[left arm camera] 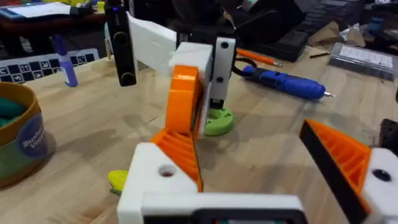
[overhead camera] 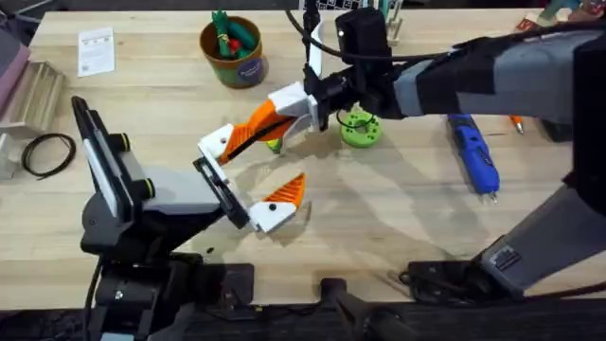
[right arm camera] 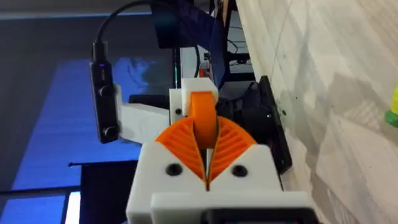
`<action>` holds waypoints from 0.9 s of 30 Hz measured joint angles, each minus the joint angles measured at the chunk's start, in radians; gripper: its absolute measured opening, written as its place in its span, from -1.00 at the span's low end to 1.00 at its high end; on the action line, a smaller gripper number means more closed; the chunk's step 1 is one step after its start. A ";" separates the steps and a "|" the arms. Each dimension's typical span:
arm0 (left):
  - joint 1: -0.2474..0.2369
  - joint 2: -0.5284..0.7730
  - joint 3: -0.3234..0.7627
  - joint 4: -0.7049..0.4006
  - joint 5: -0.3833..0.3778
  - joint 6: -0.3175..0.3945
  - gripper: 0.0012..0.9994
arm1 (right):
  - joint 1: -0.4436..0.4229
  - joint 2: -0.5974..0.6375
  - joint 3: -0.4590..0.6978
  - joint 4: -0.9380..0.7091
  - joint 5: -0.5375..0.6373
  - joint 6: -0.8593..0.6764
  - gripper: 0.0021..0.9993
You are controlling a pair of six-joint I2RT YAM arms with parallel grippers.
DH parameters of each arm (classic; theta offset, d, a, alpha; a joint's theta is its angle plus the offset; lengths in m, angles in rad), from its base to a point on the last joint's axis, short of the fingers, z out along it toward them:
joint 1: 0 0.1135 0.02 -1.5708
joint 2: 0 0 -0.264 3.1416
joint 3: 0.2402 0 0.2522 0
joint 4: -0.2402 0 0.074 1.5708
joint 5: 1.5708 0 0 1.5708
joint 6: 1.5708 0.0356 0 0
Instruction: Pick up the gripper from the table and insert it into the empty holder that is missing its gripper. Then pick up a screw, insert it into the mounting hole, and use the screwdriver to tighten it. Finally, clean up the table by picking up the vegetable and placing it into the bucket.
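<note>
So the worktop [overhead camera: 398, 208] is a light wood-plank surface, and sitting on it toward the back is the round brown bucket [overhead camera: 234, 54] with some toy veggies inside. Near the middle there's a green holed disc [overhead camera: 360, 130], and just to its left a bit of the yellow vegetable [overhead camera: 273, 145] peeks out. Off to the right lies the blue screwdriver [overhead camera: 473, 153], while the left side has a white paper card [overhead camera: 96, 50] and a black cable loop [overhead camera: 49, 153].

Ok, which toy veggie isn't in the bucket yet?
The yellow corn, lying on the table; the green and red ones sit inside the bucket.
</note>
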State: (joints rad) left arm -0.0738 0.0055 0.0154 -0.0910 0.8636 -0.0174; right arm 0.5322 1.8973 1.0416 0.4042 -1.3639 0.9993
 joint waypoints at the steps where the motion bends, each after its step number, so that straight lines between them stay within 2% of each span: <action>1: 0.000 0.000 0.000 0.000 -0.002 -0.001 0.97 | 0.001 0.000 0.001 0.000 0.003 0.000 -0.99; 27: 0.005 0.002 0.000 0.001 -0.023 -0.017 0.97 | 0.013 0.000 0.005 0.004 0.055 0.008 -0.99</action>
State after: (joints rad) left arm -0.0685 0.0074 0.0154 -0.0902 0.8406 -0.0345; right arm 0.5453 1.8976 1.0469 0.4080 -1.3093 1.0073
